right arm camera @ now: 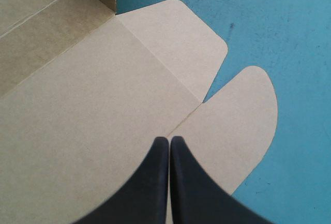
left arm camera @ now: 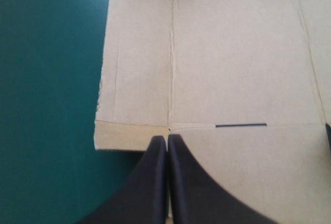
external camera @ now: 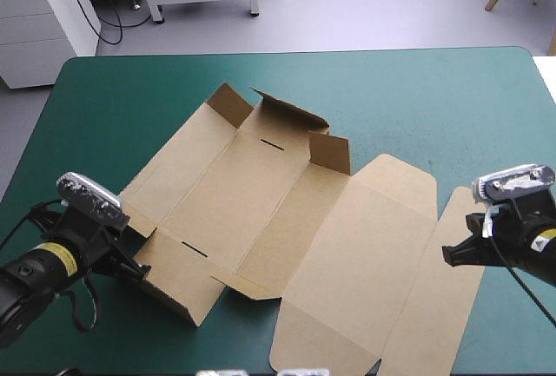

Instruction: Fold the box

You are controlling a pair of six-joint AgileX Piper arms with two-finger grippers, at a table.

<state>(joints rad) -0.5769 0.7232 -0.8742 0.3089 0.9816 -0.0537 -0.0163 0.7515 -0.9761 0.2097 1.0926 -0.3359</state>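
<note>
Brown board: the box (external camera: pixel 261 211), a cut sheet of brown cardboard, lies mid-table on the teal-green table cover (external camera: pixel 417 89). It is mostly flat, with its lid panel spread toward the table's right edge.
Far end: the short end flaps (external camera: pixel 291 108) stand partly raised, so the walls look barely begun.
Left gripper: the black-finned left gripper (left arm camera: pixel 167 140) has its fingers pressed together on nothing. Its tip sits over the crease crossing at the box's near-left corner, just beside a thin dark slot (left arm camera: pixel 240 125). It is probably placed there to work the side wall at its fold line.
Right gripper: the black-finned right gripper (right arm camera: pixel 169 141) is likewise closed and empty. It sits above the seam between the lid and its rounded tuck flap (right arm camera: pixel 243 125), likely to keep the lid down while the left side works.
Stage: early, by my reading.
</note>
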